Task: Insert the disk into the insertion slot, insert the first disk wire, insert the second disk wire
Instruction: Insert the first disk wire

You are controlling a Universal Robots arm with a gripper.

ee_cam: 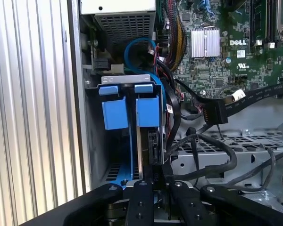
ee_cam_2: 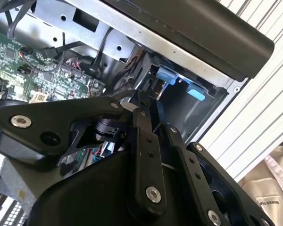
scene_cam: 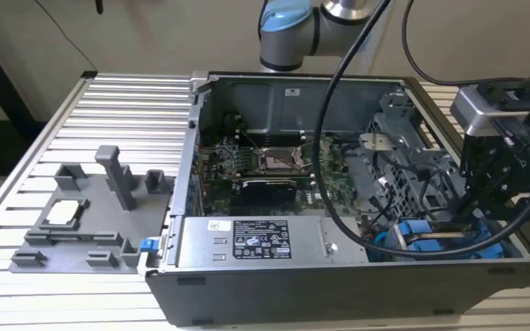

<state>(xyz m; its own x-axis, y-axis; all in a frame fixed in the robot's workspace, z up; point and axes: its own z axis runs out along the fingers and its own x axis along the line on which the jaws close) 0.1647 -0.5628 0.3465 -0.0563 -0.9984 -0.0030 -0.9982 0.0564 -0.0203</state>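
Grips a black plug (ee_cam: 153, 146) in the closed gripper (ee_cam: 156, 173), at the edge of the blue-framed disk (ee_cam: 147, 113) seated in its slot (ee_cam: 127, 81).

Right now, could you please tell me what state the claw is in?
Claw: closed, holding a black plug at the disk's edge.

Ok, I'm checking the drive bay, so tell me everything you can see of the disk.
The disk shows edge-on in the first wrist view: a thin dark slab clipped in a bright blue plastic frame, standing upright in the metal drive bay, beside a second blue carrier. The gripper sits right at its near end.
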